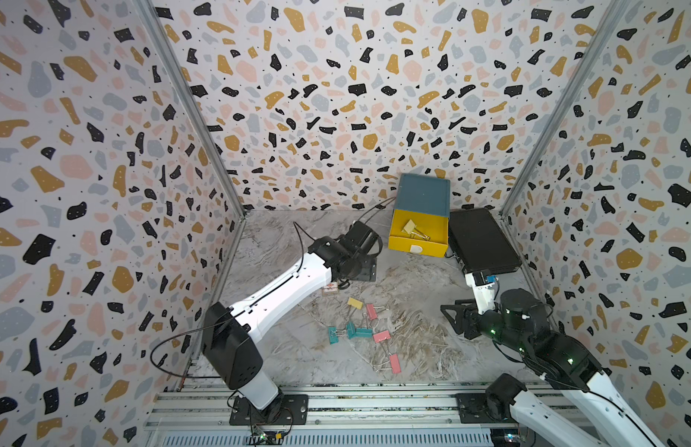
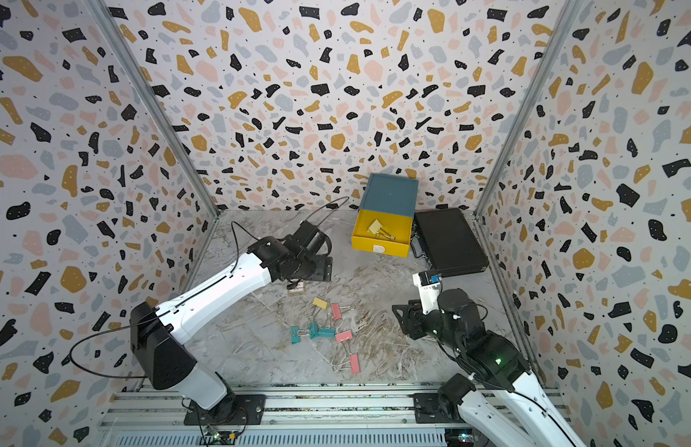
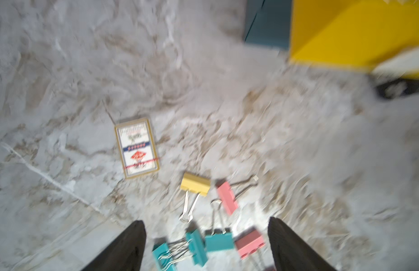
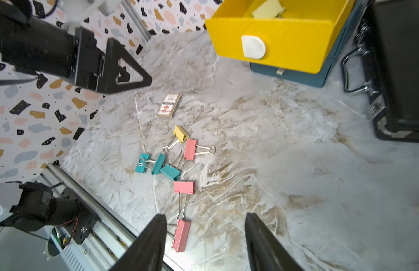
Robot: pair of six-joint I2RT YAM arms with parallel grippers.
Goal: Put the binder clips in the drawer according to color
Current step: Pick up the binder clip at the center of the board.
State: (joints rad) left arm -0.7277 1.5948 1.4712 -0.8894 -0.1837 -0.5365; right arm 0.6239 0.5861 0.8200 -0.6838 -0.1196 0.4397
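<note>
The card box [image 3: 137,147], at eleven o'clock from the binder clips [image 1: 361,332], is showing a red diamond; its words are looking too blurry to read. The left pincer [image 3: 206,221] and right pincer [image 4: 205,214] are hanging spread, empty.

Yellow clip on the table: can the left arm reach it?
Probably yes. The yellow clip lies uncovered just ahead of the left arm's open fingers, and the card box sits off to one side.

Robotics lab test cell. Three walls [image 1: 336,96] papered in a terrazzo print, joined by aluminium corner posts [image 1: 184,89], enclose a marble-patterned counter [image 1: 433,348]. A white-and-black left arm [image 1: 282,290] and right arm [image 1: 537,336] are bolted to an aluminium rail [image 1: 375,402] along the counter's front edge.
</note>
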